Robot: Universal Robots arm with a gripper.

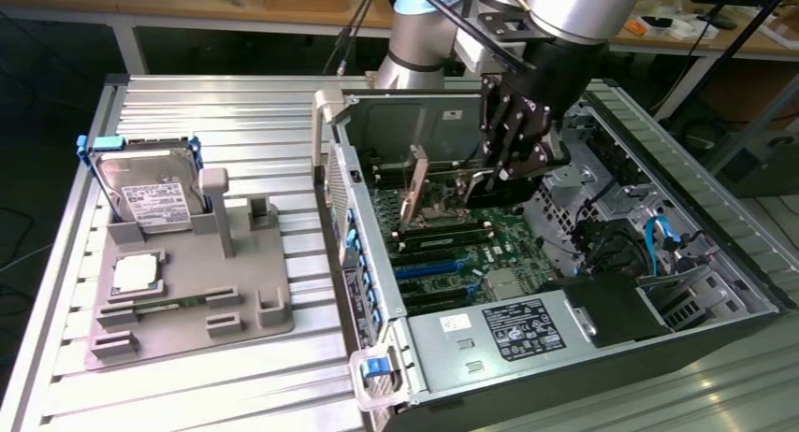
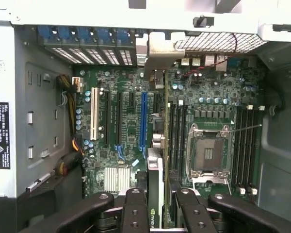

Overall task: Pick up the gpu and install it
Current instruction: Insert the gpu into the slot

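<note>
While pinching the gpu (image 2: 155, 179) edge-on, hangs low inside the open tower case (image 1: 699, 217), directly over the motherboard (image 2: 128, 131). Seen from the wrist: gripper (image 2: 157, 208) closed partway onto the card's two flat faces, with black fingers (image 2: 134, 211) flanking it. Gripped by the faces presumably to leave the connector edge free and keep the card square to the board. Held upright, so reads as a thin strip, with a green logo near the pads. Runs lengthwise toward the vented rear wall with the blue latches (image 2: 77, 34), likely oriented so the metal end meets the backplate. Sits in line just beside the long blue slot (image 2: 143, 121), on the side toward the empty CPU socket (image 2: 208, 153); well apart from the white slot (image 2: 93, 116). Cannot tell whether touching a slot or floating above it. Looks unseated, judging by the gripper's height over the board in the exterior view. Helped by the case lying on its side with the panel off: straight-down access for the arm. Off on the exterior view's left, well apart from the case: grey fixture (image 1: 187, 310) on the slatted table (image 1: 250, 105), carrying the hard drive (image 1: 150, 198) upright in its cradle and the processor chip (image 1: 135, 275) lying flat. Neither touched. Reads as pick done, install under way, not finished.
</note>
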